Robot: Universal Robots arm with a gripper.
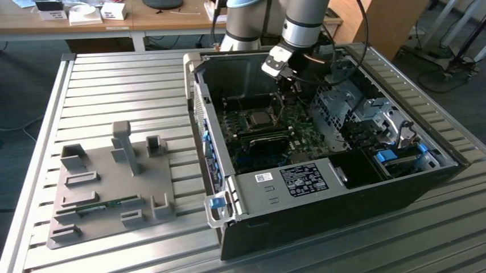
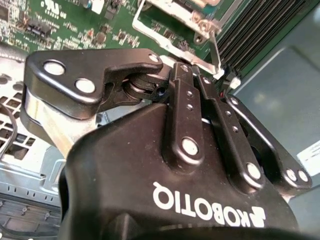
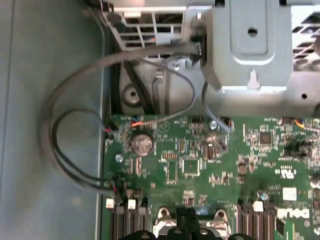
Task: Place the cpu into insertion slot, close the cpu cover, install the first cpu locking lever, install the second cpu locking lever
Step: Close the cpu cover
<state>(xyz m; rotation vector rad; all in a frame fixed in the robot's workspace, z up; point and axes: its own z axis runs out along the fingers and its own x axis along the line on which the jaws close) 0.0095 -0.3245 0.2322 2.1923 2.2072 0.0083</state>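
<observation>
An open computer case (image 1: 326, 193) lies on the slatted metal table. On its green board the cpu (image 1: 259, 118) shows as a grey square lying in the insertion slot (image 1: 258, 127), with the silver cpu cover (image 2: 170, 15) raised open beside it. My gripper (image 1: 287, 91) reaches down into the case, just to the exterior view's right of the socket. Its black fingers (image 2: 181, 87) stand shut together, and the gripper (image 2: 192, 70) has its tips close beside the raised cover's silver frame. I cannot tell whether they touch it. The gripper (image 3: 186, 220) hangs over the board.
A grey fixture plate (image 1: 114, 187) holding a green memory stick (image 1: 99, 206) lies at the exterior view's left. A metal drive cage (image 1: 349, 102), looping cables (image 3: 65, 150), a coin battery (image 3: 141, 144) and black memory slots (image 2: 260, 30) crowd the socket. A desk (image 1: 114, 23) stands behind.
</observation>
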